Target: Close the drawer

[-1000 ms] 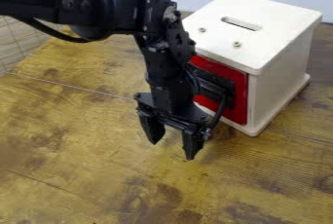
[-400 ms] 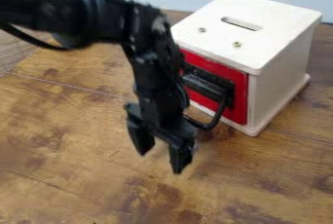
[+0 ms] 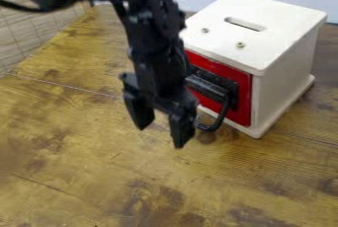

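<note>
The red drawer [image 3: 220, 85] sits in the lower front of a cream-white box [image 3: 259, 53], its black front plate nearly flush with the box face. Its black wire loop handle [image 3: 215, 111] sticks out toward the left front. My black gripper [image 3: 157, 122] hangs fingers down just left of the handle, above the wooden table. Its two fingers stand apart and nothing is between them. My arm [image 3: 148, 34] hides part of the drawer's left end.
The box has a slot [image 3: 243, 22] in its top and stands at the right on a worn wooden table [image 3: 79, 172]. A mesh surface [image 3: 34, 36] lies at the far left, a pale wall behind.
My gripper has drifted up and slightly left, with the arm swinging more upright. The drawer looks unchanged.
</note>
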### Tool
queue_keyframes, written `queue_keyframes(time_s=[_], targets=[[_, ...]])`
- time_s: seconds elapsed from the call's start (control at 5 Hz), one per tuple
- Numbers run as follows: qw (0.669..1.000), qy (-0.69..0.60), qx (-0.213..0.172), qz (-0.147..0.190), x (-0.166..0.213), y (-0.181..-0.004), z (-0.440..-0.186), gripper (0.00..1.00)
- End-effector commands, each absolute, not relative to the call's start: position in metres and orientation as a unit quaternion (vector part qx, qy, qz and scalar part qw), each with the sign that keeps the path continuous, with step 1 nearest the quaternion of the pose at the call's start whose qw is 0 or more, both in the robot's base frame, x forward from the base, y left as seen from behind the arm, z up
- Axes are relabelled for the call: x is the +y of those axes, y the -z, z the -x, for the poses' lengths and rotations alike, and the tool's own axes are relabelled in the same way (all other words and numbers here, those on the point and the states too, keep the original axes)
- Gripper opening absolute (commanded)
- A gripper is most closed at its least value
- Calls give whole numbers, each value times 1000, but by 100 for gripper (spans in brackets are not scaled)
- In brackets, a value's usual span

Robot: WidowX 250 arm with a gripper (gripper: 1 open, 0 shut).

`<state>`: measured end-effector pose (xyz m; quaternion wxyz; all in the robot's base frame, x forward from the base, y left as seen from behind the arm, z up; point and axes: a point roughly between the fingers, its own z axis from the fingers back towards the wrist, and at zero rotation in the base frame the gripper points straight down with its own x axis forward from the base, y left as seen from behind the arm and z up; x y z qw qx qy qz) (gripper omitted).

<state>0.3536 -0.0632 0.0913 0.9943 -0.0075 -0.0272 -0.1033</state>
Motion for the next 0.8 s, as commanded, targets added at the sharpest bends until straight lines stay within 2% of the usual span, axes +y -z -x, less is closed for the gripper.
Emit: queue_keyframes(time_s=[0.0, 0.2, 0.6], targets=[[996, 42, -77, -12, -43, -134, -373, 100], [996, 34, -84, -17, -32, -144, -370, 100], [996, 38, -80, -16, -36, -139, -370, 100]])
